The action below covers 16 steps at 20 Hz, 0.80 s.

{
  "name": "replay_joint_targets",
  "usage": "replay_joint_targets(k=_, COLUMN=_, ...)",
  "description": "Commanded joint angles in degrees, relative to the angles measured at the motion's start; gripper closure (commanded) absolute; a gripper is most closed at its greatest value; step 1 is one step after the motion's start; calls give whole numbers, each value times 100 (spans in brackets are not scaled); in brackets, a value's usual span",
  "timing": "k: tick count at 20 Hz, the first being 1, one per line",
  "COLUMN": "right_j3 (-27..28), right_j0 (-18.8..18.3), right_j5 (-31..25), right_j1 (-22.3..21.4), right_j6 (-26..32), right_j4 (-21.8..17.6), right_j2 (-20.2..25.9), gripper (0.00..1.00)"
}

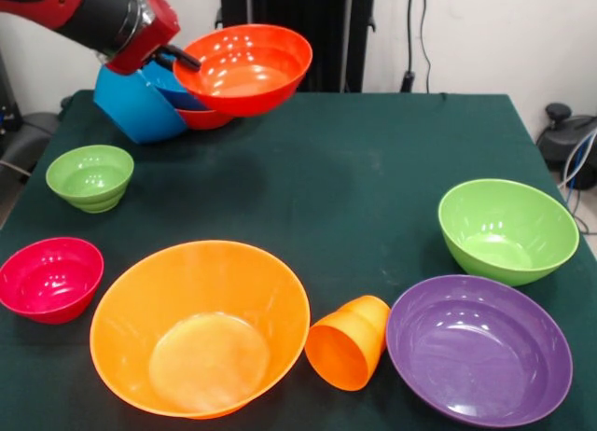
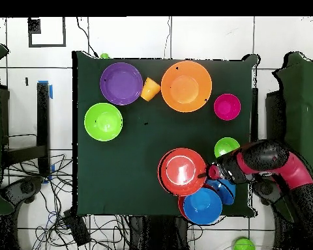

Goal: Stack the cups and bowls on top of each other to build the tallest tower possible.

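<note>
Dark green cloth-covered table [image 1: 373,151] before a white wall, carrying a large orange plastic bowl [image 1: 200,326], a small orange tapered tumbler [image 1: 348,342] tipped on its side beside it, a wide purple bowl [image 1: 478,349], two green bowls [image 1: 507,229] [image 1: 90,177] and a small magenta bowl [image 1: 49,278]. Far corner: tilted tower [image 1: 187,90] of nested blue and red-orange bowls, with a glossy red-orange bowl [image 1: 244,69] held in the air. Tool [image 1: 173,56] at that held bowl's rim, on the arm's side; clamped on it.
</note>
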<state>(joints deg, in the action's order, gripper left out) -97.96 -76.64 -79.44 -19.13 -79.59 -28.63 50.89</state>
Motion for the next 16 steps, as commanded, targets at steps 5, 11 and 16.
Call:
replay_joint_targets(k=5, right_j3=-1326, right_j0=-712, right_j5=-433, right_j1=-781, right_j6=2087, right_j4=-711, right_j2=509, gripper=100)
replay_joint_targets(k=11, right_j3=-1343, right_j0=-719, right_j5=-675, right_j1=-961, right_j6=2195, right_j4=-1070, right_j2=597, gripper=100)
replay_joint_targets(k=16, right_j3=-1150, right_j0=-606, right_j5=-777, right_j1=-935, right_j6=2387, right_j4=-1255, right_j2=662, gripper=100)
